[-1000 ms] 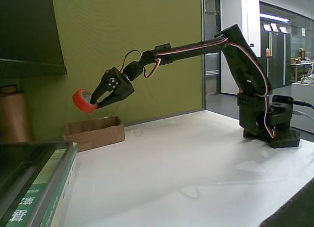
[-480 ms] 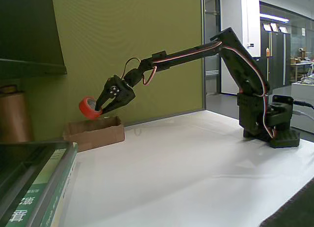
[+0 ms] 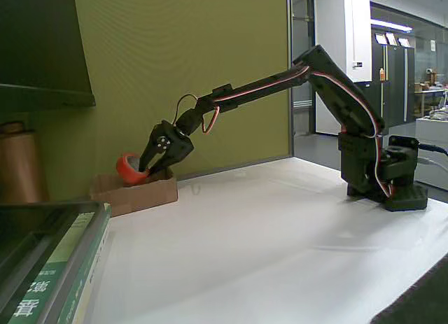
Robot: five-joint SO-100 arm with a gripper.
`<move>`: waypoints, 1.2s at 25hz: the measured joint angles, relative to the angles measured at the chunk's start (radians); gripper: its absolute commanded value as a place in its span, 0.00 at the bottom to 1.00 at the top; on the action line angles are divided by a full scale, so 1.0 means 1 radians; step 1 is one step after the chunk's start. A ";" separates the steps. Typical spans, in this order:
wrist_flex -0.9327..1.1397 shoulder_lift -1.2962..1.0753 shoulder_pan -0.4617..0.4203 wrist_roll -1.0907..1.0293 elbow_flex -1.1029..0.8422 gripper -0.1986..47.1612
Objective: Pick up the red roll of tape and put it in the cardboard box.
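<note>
Red roll of tape (image 3: 128,167) gripped by claw (image 3: 145,172) over cardboard box (image 3: 137,194)

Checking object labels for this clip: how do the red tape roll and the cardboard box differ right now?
The red roll of tape is a small orange-red ring; the cardboard box is a wider, low brown tray. The tape is held off the table in the tool; the box rests on the white table. The tape sits at the box's opening.
</note>
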 measured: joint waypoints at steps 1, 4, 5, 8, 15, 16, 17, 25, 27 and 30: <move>0.000 0.000 0.003 0.000 -0.008 0.01; 0.000 -0.017 0.021 -0.009 -0.018 0.01; 0.000 -0.017 0.020 -0.009 -0.018 0.01; 0.000 -0.026 0.011 -0.009 -0.037 0.01; 0.000 -0.051 0.015 -0.009 -0.054 0.01; 0.000 -0.049 0.023 -0.009 -0.054 0.03; 0.000 -0.049 0.026 -0.009 -0.055 0.16; 0.000 -0.049 0.046 0.015 -0.069 0.33; 0.000 -0.049 0.043 0.021 -0.069 0.31; 0.000 -0.049 0.041 0.032 -0.069 0.13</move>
